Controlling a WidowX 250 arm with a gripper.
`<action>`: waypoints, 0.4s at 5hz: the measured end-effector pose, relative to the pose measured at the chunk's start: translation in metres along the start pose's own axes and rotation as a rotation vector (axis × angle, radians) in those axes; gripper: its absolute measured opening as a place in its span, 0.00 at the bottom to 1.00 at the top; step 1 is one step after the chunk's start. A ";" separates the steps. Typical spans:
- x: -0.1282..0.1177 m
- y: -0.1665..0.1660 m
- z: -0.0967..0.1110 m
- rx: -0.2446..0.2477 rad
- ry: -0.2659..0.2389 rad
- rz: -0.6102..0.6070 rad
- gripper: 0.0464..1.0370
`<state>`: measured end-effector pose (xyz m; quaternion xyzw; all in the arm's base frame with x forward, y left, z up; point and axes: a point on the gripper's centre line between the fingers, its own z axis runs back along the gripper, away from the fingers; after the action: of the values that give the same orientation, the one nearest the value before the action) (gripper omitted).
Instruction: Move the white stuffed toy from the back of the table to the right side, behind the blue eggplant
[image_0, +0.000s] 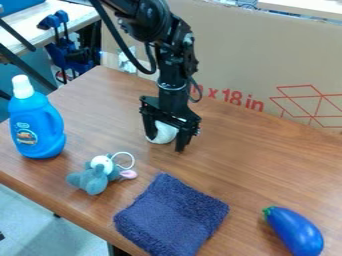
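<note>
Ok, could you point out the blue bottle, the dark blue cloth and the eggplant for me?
Blue bottle (41, 127): camera view, on the front of its body.
Dark blue cloth (172, 217): camera view, near the middle of its upper surface.
Eggplant (294, 232): camera view, on its rounded blue side.

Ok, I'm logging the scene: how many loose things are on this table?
5: a bottle at the left, a plush toy near it, a cloth at the front, an eggplant at the right, a white thing at the end effector. More may be hidden behind it.
</note>
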<state>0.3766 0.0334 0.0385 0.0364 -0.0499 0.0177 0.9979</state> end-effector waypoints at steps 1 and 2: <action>0.003 -0.002 -0.001 -0.011 -0.029 0.021 0.63; 0.002 -0.011 0.000 -0.018 -0.044 0.022 0.47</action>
<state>0.3793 0.0229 0.0381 0.0271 -0.0722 0.0274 0.9966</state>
